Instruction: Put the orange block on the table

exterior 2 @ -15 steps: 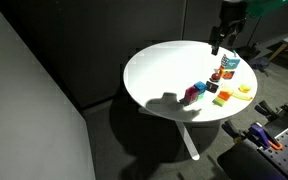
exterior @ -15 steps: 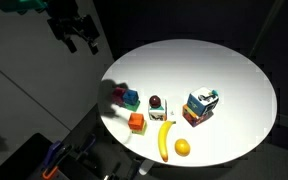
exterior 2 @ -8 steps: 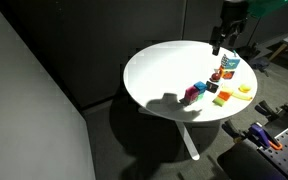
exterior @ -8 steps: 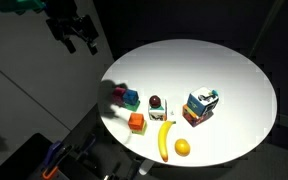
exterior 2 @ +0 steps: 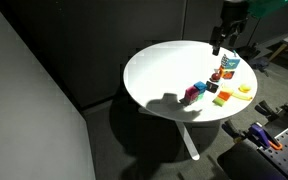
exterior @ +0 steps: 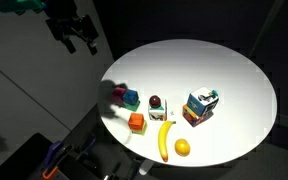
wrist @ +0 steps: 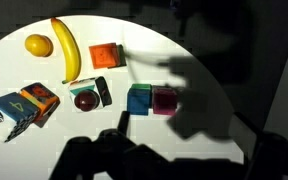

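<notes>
The orange block [exterior: 136,122] is a small orange-red cube resting on a yellow-green block on the round white table [exterior: 224,70], near its edge. It also shows in the wrist view [wrist: 105,56], beside the banana, and in an exterior view [exterior 2: 223,99]. My gripper [exterior: 80,38] hangs high above and outside the table's edge, far from the block. Its fingers look spread and hold nothing. It also shows in an exterior view [exterior 2: 222,36]. In the wrist view only its dark outline shows along the bottom.
Blue and magenta cubes [wrist: 151,101] stand together, with a green cube under the blue one. A banana [wrist: 66,50], a round orange fruit [wrist: 38,44], a dark plum [wrist: 85,99] and a multicoloured carton [wrist: 24,108] lie nearby. The gripper's shadow falls across the table.
</notes>
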